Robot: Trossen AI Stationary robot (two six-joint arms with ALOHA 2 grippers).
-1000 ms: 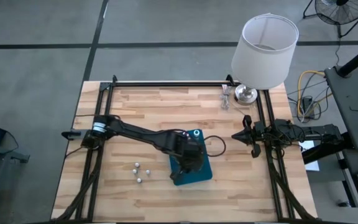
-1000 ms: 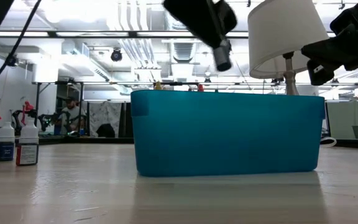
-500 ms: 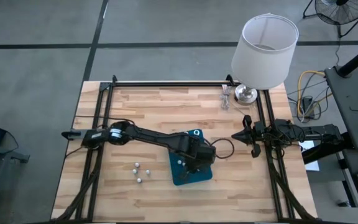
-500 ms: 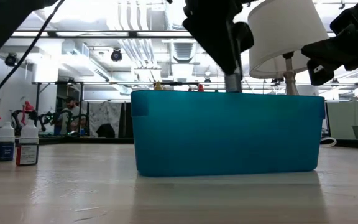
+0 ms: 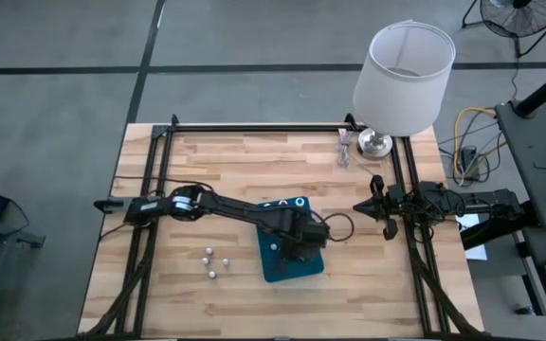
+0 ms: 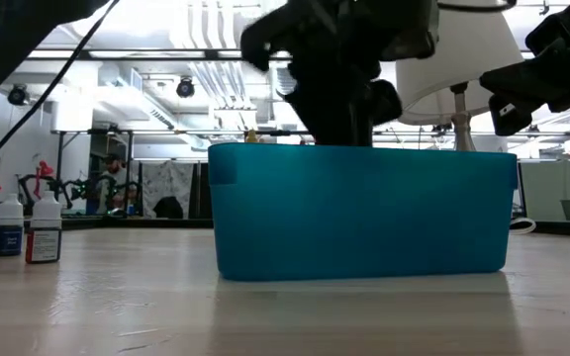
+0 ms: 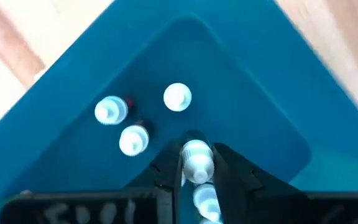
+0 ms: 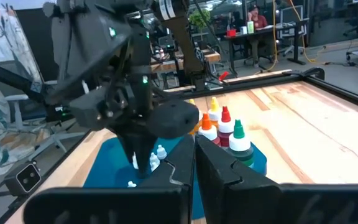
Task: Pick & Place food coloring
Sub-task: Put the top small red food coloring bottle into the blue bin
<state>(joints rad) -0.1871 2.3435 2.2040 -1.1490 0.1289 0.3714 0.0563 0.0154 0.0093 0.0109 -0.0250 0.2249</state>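
Note:
A teal tray (image 5: 275, 270) sits mid-table, and several small white-capped food coloring bottles (image 7: 133, 139) stand inside it. My left gripper (image 7: 197, 167) reaches down into the tray, shut on another small white-capped bottle (image 7: 196, 155). Four more small bottles (image 5: 213, 262) stand on the table left of the tray. Taller bottles with orange, yellow, red and green tops (image 8: 225, 127) stand by the tray's far edge. My right gripper (image 8: 194, 163) waits shut at the table's right edge. My left gripper pinches the small bottle just below its white cap (image 7: 196, 169) between its two fingers (image 7: 166, 177). The fingers come from above, pointing steeply down. The bottle stands upright between them inside the tray; whether its bottom touches the tray floor is hidden.
A white-shaded lamp (image 5: 401, 80) stands at the table's far right corner, with a bundled cord (image 5: 344, 150) beside its foot. Black frame rails (image 5: 254, 128) run along the table's far, left and right edges. Bare wood lies near the front edge.
My left gripper has gone down with the small bottle from above the tray's rim to inside the tray, shifting a little toward the table's right and near edges and tipping steeper. It has stayed shut on the bottle.

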